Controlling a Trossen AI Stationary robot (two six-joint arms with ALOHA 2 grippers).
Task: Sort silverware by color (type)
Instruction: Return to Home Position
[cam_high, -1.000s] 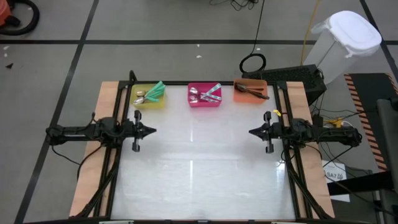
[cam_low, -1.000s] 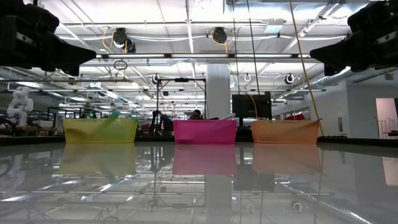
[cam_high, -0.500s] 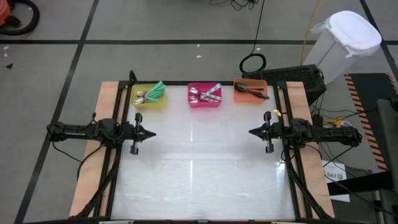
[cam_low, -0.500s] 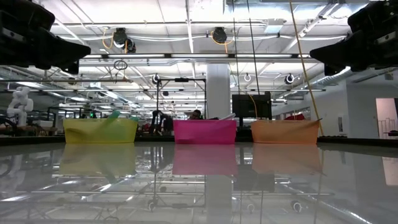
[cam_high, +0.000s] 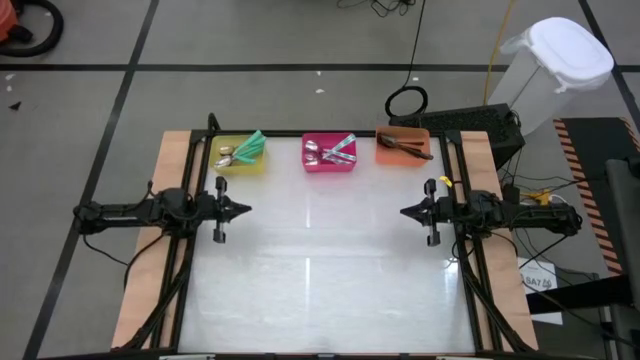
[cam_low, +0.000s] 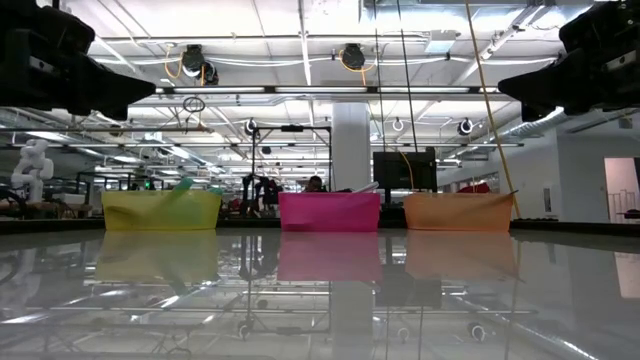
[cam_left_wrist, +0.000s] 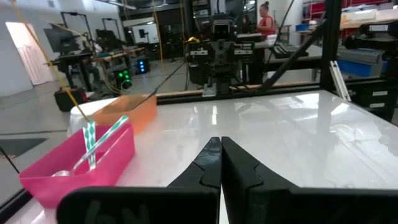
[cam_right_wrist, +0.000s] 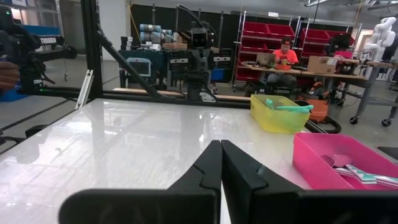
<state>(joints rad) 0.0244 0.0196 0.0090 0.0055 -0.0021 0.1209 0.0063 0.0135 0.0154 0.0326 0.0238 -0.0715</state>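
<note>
Sorting looks complete: teal spoons (cam_high: 250, 146) in yellow bin (cam_high: 240, 168), silver spoons (cam_high: 335, 150) in pink bin (cam_high: 330, 170), black spoons (cam_high: 408, 147) in orange bin (cam_high: 392, 158); my left gripper (cam_high: 242, 210) and right gripper (cam_high: 404, 212) hang closed, empty, well apart.

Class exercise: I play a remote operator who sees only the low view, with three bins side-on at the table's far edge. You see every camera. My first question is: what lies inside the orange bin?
Observer: The high view shows dark spoons lying in the orange bin.
Operator: And the pink one?
Observer: The pink bin holds shiny silver spoons.
Operator: Is either end effector carrying anything?
Observer: No. The wrist views show the left end effector and the right end effector both shut on nothing, each at its own side of the table.
</note>
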